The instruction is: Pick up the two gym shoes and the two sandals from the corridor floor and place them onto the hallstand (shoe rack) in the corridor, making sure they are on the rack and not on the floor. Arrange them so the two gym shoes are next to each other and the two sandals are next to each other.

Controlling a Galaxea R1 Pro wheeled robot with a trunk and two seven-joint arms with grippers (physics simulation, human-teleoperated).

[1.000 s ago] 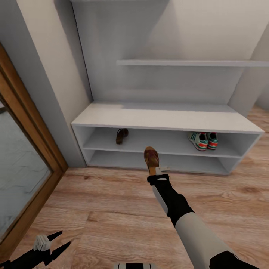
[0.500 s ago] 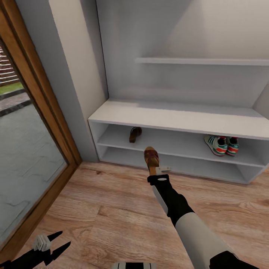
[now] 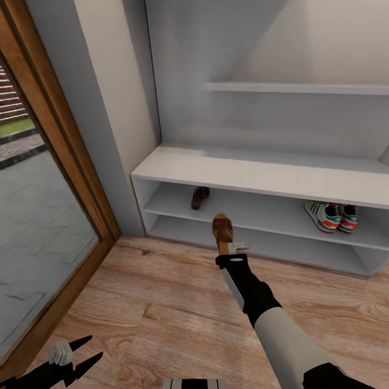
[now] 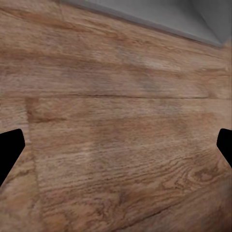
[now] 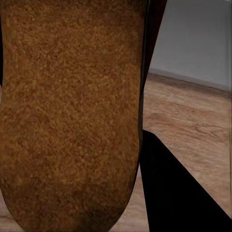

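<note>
Now my right gripper (image 3: 231,246), clamped on a sandal (image 3: 222,229) pointing lengthwise ahead, faces its mate (image 3: 199,197) ahead-left on the hallstand (image 3: 254,175).

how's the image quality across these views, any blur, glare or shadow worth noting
Head view: even, soft light, no glare; faint shade under the light-grey hallstand, mild softness throughout. Right wrist view: the tan cork-like sole of the held dark-brown sandal is so close that it looks grainy and blurred. Left wrist view: the light-brown wood-grain floor looks smeared, grain soft.
</note>
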